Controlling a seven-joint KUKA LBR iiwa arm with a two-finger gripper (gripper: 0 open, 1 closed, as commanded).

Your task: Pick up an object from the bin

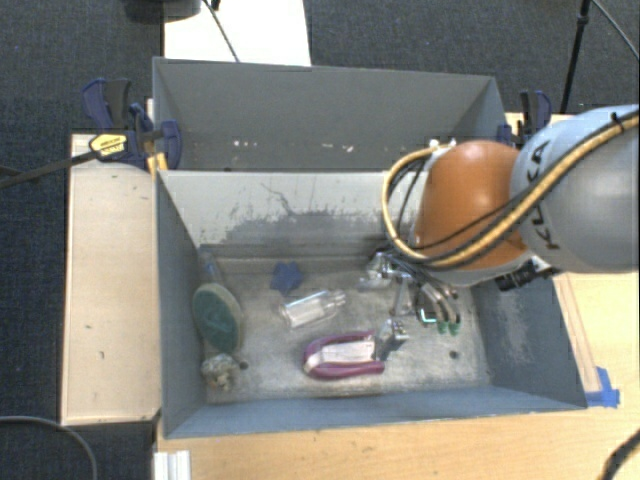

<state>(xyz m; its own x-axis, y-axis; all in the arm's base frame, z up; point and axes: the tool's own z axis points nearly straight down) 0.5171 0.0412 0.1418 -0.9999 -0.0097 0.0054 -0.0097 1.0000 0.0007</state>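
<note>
My gripper [393,336] hangs low in the right half of the bin, under the arm's orange cover. Its tip is right at the right end of a purple and white oblong thing [340,357] lying flat on the bin floor near the front wall; whether they touch I cannot tell. A small clear plastic bottle [311,308] lies on its side just left of the gripper and behind the purple thing. Nothing shows in the gripper's hold.
A dark green oval disc [217,317] leans near the left wall, with a small grey lump [220,369] in front of it. A little blue piece [287,276] lies toward the back. The arm and its cables cover the bin's right rear.
</note>
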